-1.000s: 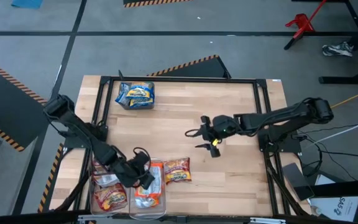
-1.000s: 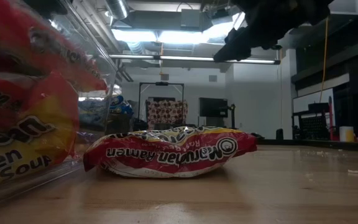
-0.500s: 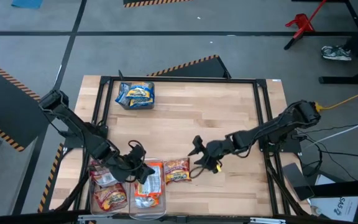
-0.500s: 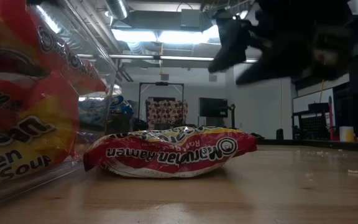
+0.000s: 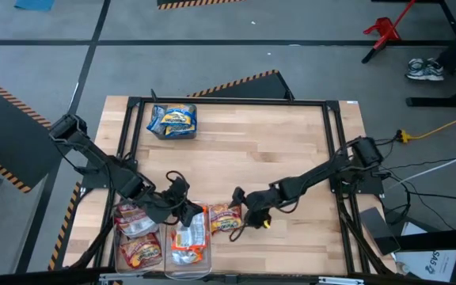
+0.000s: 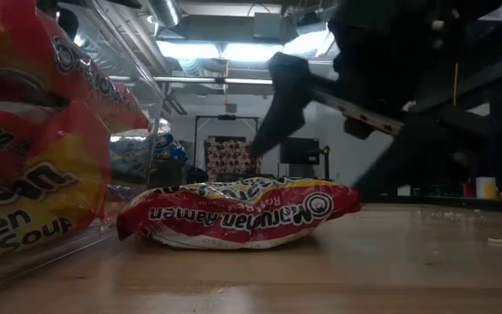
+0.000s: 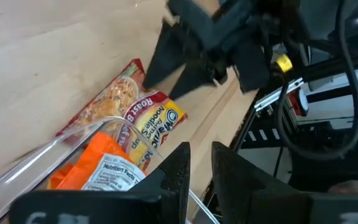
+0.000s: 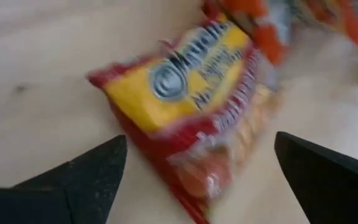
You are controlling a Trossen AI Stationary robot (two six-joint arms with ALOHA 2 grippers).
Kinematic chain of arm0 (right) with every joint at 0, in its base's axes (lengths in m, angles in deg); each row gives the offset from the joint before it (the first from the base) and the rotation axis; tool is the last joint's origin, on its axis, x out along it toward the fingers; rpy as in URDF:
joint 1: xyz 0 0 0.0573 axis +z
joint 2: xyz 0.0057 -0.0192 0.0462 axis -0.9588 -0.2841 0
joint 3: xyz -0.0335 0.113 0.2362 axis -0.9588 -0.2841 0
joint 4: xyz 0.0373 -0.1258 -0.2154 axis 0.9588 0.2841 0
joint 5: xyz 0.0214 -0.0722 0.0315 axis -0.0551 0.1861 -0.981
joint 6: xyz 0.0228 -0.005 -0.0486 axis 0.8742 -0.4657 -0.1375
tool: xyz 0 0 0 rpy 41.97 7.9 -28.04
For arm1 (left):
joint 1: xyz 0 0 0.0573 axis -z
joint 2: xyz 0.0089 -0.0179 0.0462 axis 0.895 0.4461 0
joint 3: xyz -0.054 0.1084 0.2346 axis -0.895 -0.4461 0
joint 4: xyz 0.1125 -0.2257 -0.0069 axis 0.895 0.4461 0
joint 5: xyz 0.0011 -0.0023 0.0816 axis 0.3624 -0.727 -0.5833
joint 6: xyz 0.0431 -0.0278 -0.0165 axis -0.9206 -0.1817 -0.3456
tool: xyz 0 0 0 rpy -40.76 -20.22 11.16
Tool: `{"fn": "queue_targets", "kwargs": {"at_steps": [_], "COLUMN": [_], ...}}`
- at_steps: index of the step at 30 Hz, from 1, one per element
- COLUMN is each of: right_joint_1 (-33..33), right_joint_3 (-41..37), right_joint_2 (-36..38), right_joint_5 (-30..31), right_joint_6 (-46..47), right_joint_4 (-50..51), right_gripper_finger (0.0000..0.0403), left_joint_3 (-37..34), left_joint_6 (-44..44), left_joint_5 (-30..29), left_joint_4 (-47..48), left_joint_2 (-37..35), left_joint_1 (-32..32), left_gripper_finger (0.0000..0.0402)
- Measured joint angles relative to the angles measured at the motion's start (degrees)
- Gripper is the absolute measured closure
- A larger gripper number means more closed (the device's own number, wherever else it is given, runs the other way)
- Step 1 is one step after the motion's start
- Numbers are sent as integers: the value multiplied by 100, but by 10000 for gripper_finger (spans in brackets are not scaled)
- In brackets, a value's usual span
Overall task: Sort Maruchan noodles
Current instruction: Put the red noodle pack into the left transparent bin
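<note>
While the right hand (image 5: 238,207) hovers spread wide beside the red noodle packet (image 5: 225,218) lying loose on the counter (image 5: 291,134), pickup is the step; next it should close. Left hand (image 5: 190,212) sits nearly clenched, empty, over the bin (image 5: 187,265).

A wooden table (image 5: 228,150) bears clear bins (image 5: 165,265) along its near edge, a red stand (image 5: 382,32) on the floor beyond.

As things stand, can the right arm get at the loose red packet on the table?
Probably yes: the right gripper hangs open right at the red packet, which lies alone on bare wood beside the bin.
</note>
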Motion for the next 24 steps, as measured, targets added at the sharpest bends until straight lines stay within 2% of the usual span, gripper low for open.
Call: {"fn": "queue_targets", "kwargs": {"at_steps": [7, 12, 16, 21, 24], "right_joint_1": [-135, -339, -563, -923, -1206], "right_joint_3": [368, 370, 370, 370, 370], "right_joint_2": [-298, -298, -289, -278, -266], "right_joint_5": [-527, -418, 255, 1826, 2444], "right_joint_6": [-459, -337, 284, 662, 711], "right_joint_4": [47, -260, -25, 471, 625], "right_gripper_finger": [13, 33, 48, 60, 64], "left_joint_3": [0, 0, 0, 0, 0], "left_joint_6": [-230, -304, -312, -608, -750], "left_joint_5": [-22, -48, -77, -324, -369], "left_joint_4": [-4, 0, 2, 0, 0], "left_joint_2": [0, 0, 0, 0, 0], "left_joint_1": [-24, -96, -125, -125, -154], "left_gripper_finger": [343, 343, 343, 343, 343]}}
